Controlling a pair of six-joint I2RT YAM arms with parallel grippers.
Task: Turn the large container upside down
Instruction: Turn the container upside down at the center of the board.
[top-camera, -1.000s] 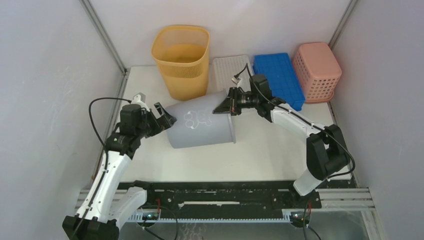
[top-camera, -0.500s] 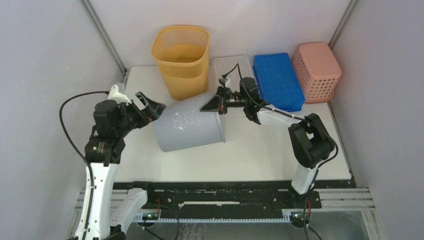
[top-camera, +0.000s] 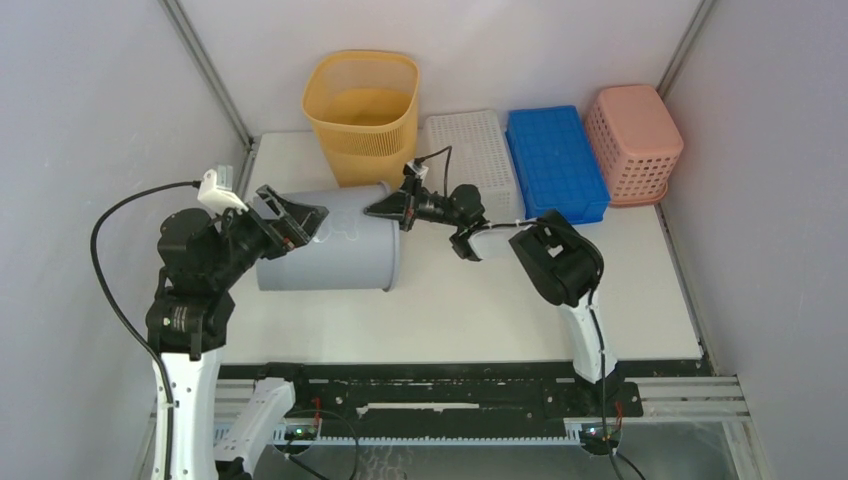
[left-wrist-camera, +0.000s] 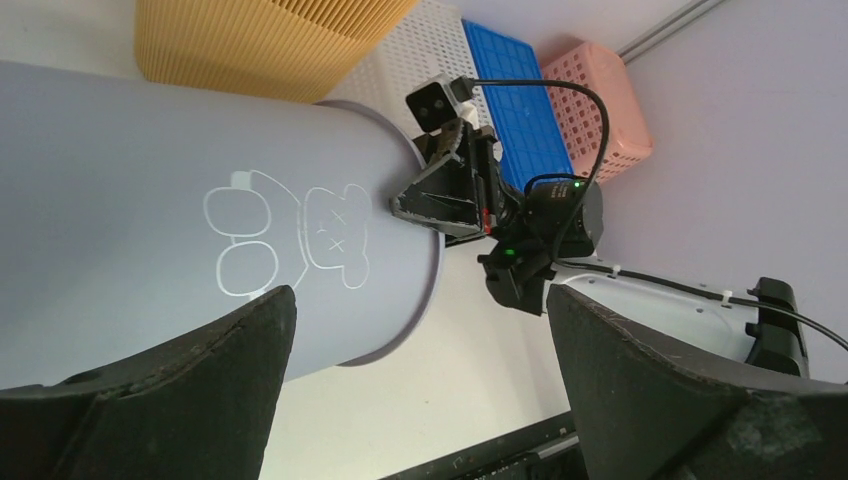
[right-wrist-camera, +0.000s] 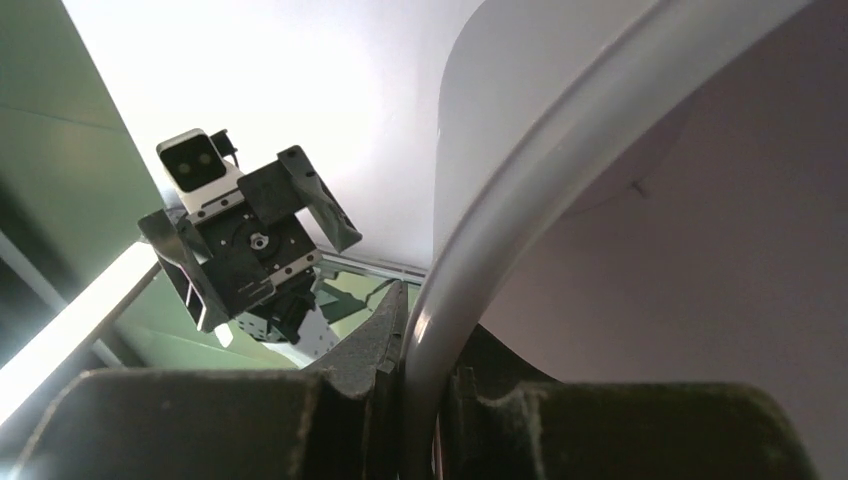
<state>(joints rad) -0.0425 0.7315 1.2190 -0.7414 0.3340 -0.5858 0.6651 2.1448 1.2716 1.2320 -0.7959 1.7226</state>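
The right gripper (top-camera: 392, 208) pinches the rim of the large grey bin (top-camera: 330, 252), which lies on its side left of centre. The left gripper (top-camera: 290, 218), wide open and holding nothing, hovers above the bin's side. The flip looks about half done. Next, the rim needs swinging over and down. The table (top-camera: 520, 310) is white, with a yellow basket (top-camera: 362, 120) and a pink basket (top-camera: 634, 140) at the top, between grey walls (top-camera: 90, 120).

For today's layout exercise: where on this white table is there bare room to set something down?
Widest bare patch: the near right of the white table, between the tipped grey plastic bin, the pink lattice basket and the front rail. Crowded: the back row, yellow ribbed bin, white perforated tray, blue tray.
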